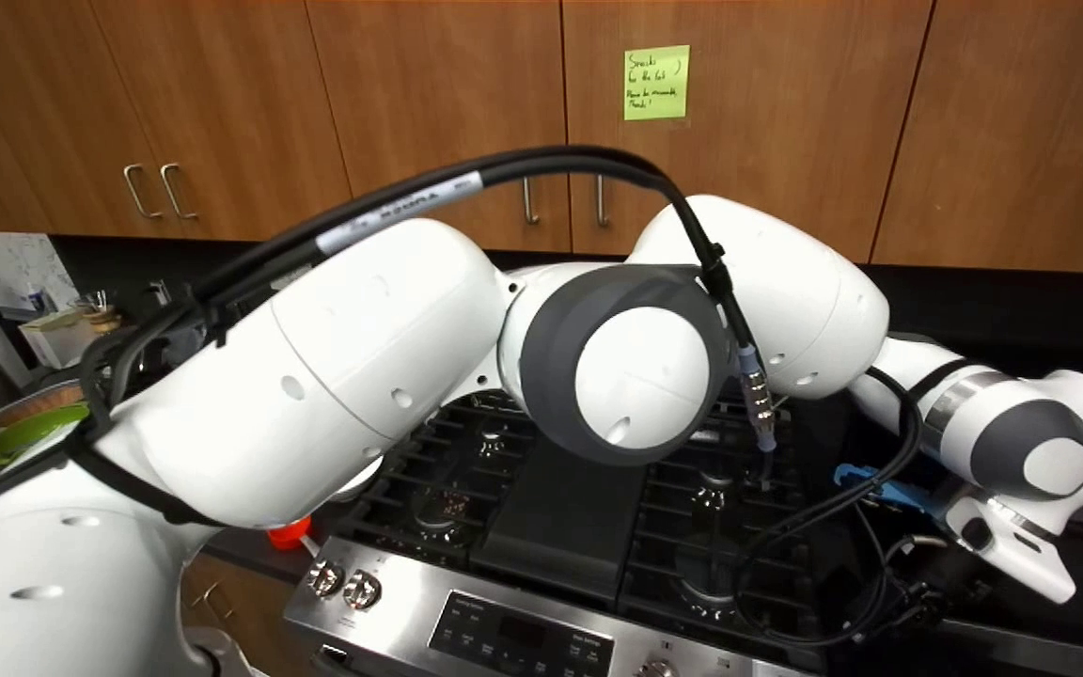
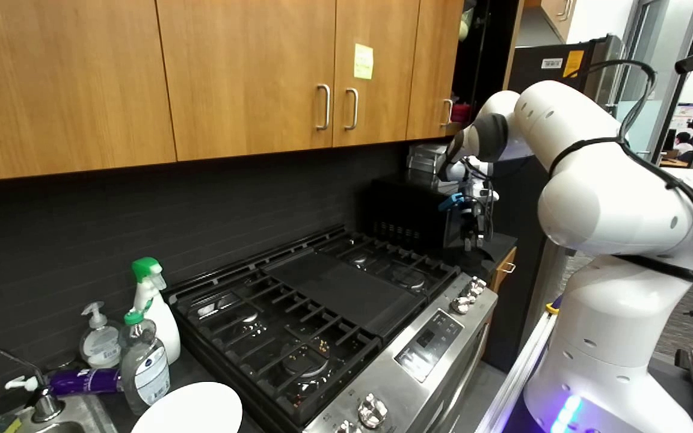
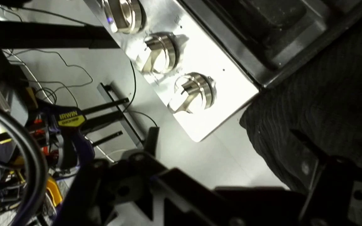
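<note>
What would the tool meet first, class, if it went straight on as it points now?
Probably the dark cloth beside the stove: in the wrist view, part of it lies beyond the open tool. Depth is unclear; the tool might slip past to the grey floor.

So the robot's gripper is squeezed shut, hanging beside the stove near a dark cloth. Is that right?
Not quite: the gripper is open, not shut. The wrist view shows its two fingers standing wide apart. The rest is right: it hangs beside the stove, near a dark cloth.
</note>
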`<action>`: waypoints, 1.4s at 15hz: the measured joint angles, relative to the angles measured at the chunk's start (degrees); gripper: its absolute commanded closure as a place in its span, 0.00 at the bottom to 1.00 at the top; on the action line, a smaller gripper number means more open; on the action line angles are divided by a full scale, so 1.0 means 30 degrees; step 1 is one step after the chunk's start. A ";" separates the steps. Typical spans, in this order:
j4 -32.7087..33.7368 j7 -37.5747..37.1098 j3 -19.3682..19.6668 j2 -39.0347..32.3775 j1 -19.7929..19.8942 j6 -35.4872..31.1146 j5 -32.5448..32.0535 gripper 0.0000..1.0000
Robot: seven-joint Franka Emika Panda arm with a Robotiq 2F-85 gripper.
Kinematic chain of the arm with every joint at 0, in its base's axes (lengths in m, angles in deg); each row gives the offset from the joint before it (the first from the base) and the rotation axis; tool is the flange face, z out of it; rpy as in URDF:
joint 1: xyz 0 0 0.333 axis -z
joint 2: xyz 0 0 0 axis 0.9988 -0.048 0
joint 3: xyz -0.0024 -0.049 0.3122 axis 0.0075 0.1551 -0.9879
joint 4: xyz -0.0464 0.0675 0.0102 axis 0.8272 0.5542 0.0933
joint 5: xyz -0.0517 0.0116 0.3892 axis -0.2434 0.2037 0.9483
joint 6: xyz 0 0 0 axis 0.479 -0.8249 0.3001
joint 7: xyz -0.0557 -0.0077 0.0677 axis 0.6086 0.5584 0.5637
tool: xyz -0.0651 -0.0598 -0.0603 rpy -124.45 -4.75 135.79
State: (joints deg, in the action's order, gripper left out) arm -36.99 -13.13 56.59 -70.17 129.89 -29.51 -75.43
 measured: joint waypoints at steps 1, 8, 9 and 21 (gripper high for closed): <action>0.0181 -0.0094 0.0181 -0.0022 -0.0270 -0.0039 -0.0419 0.00; 0.0154 -0.0861 0.0674 -0.0093 -0.0657 -0.1904 -0.0713 0.00; -0.0040 -0.1107 0.0845 -0.0089 -0.0720 -0.2826 -0.0726 0.00; -0.4894 -0.2664 0.1674 0.0427 -0.2346 -1.2234 -0.0647 0.00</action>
State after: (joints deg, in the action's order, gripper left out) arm -51.67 -21.12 61.61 -68.89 122.85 -66.21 -77.37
